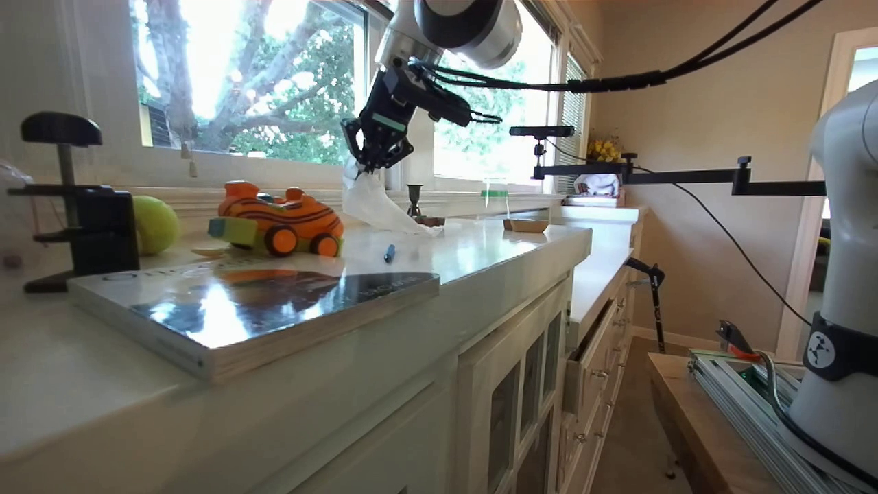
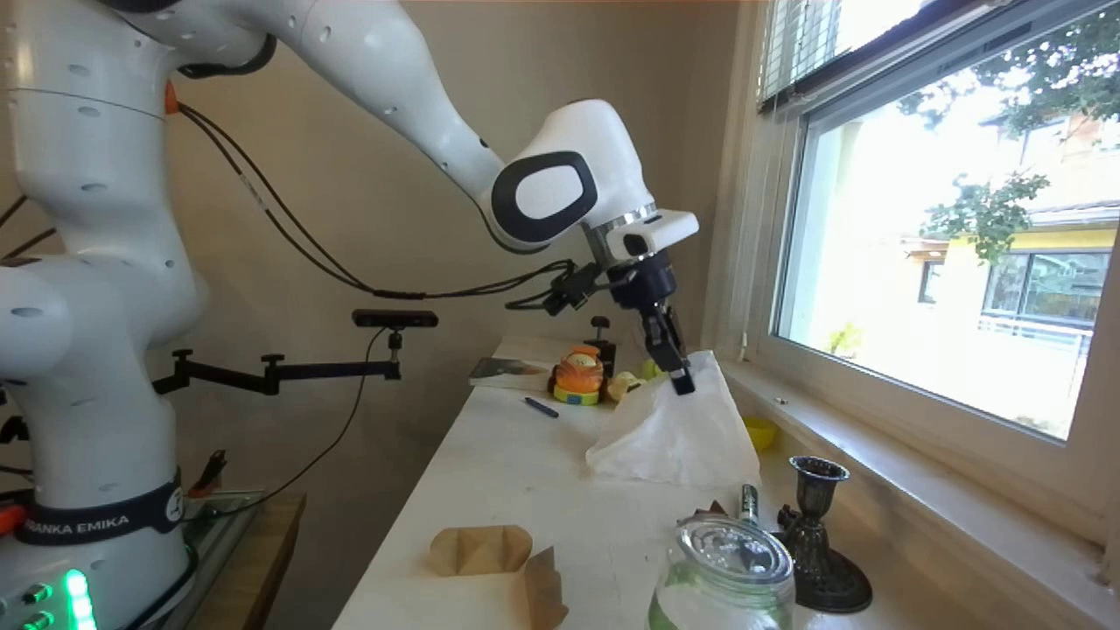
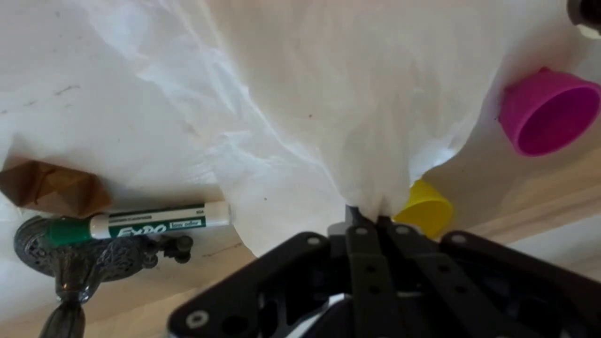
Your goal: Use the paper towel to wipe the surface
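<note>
Wiping step looks in hand, stroke stage unclear: gripper [image 3: 367,219] pinching a bunched bit of paper towel [image 2: 678,444], rest draping below the fingers [image 3: 362,241], lower edge seemingly trailing on white counter [image 2: 499,472]. Next probably calls for lowering the fingers and dragging it across, clear of the yellow cup [image 3: 425,210] near them and green marker [image 3: 159,222] farther off.

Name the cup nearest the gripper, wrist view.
The yellow cup, showing right by the gripper and partly hidden behind the paper towel; the magenta cup appears farther off, unobscured by the towel.
</note>
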Available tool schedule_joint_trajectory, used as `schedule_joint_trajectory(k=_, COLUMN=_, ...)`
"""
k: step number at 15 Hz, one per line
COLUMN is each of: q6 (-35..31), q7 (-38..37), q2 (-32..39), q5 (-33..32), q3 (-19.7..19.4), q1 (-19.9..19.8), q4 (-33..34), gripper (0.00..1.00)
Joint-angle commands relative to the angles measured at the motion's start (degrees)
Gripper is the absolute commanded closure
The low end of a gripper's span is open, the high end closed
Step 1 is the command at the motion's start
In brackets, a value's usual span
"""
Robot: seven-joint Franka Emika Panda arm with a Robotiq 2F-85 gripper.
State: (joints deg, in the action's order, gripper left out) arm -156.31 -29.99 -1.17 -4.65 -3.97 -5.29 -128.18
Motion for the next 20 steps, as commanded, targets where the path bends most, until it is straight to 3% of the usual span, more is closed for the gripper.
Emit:
schedule_joint_trajectory(k=1, q6=-4.2, q7=0.75, q2=1.95, q5=5.77, q3=0.85, q1=1.32, q4=-2.31, gripper=0.97)
schedule_joint_trajectory(k=6, q6=-1.01, q7=7.93, q2=2.05, q5=17.65, q3=3.31, q1=3.72, q4=-3.43, gripper=0.99)
schedule_joint_trajectory(k=9, q6=2.2, q7=10.23, q2=1.11, q5=17.92, q3=3.62, q1=4.2, q4=-3.37, gripper=0.98)
schedule_joint_trajectory(k=15, q6=16.96, q7=10.94, q2=-1.84, q5=9.53, q3=2.1, q1=3.14, q4=-2.69, gripper=0.99)
schedule_joint_trajectory(k=20, q6=25.24, q7=10.0, q2=-3.28, q5=1.68, q3=1.32, q1=1.85, q4=-1.91, gripper=0.98)
